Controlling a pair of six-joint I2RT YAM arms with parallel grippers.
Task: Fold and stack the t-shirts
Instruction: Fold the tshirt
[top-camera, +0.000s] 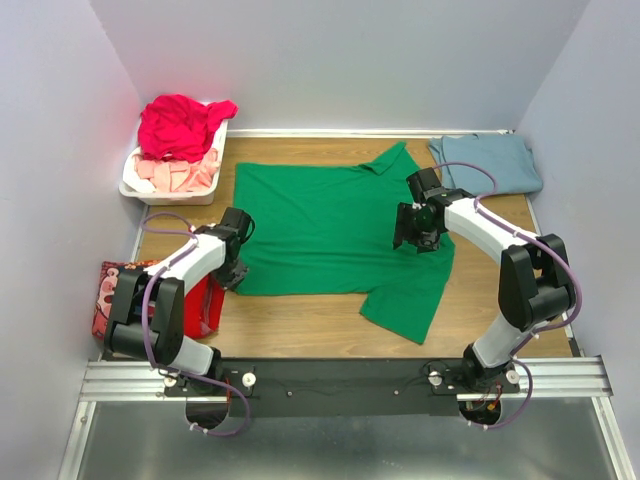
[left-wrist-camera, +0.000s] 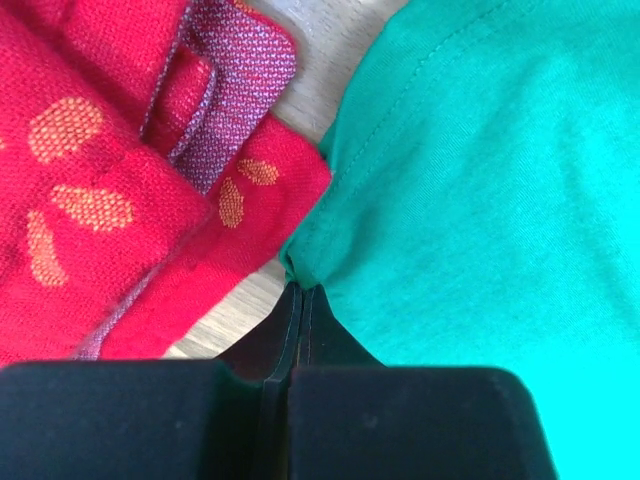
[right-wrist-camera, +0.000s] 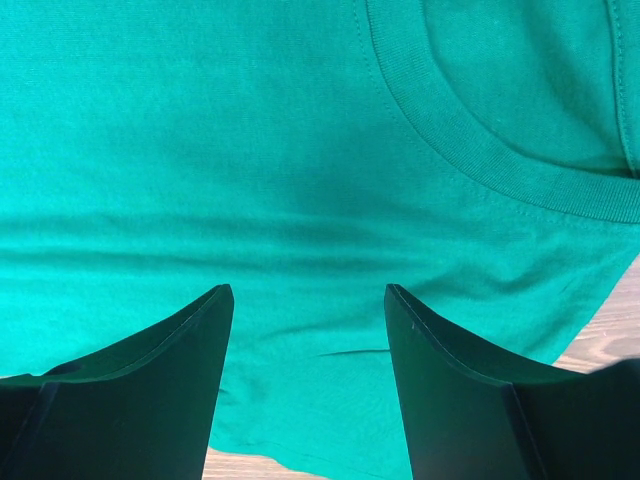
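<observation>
The green t-shirt (top-camera: 330, 225) lies spread flat on the wooden table, collar toward the right. My left gripper (top-camera: 232, 272) is shut on the shirt's bottom left corner; the left wrist view shows the pinched green fabric (left-wrist-camera: 305, 270) at the closed fingertips. My right gripper (top-camera: 412, 228) is open just above the shirt near the collar (right-wrist-camera: 500, 160), with its fingers (right-wrist-camera: 180, 350) apart over green cloth. A folded blue-grey t-shirt (top-camera: 487, 163) lies at the back right. A magenta-red t-shirt (top-camera: 180, 125) and a pale pink one (top-camera: 175, 175) sit in the basket.
A white plastic basket (top-camera: 135, 190) stands at the back left. A red patterned cloth sits at the table's left edge, close beside my left gripper, and shows in the left wrist view (left-wrist-camera: 110, 180). Walls enclose the table on three sides.
</observation>
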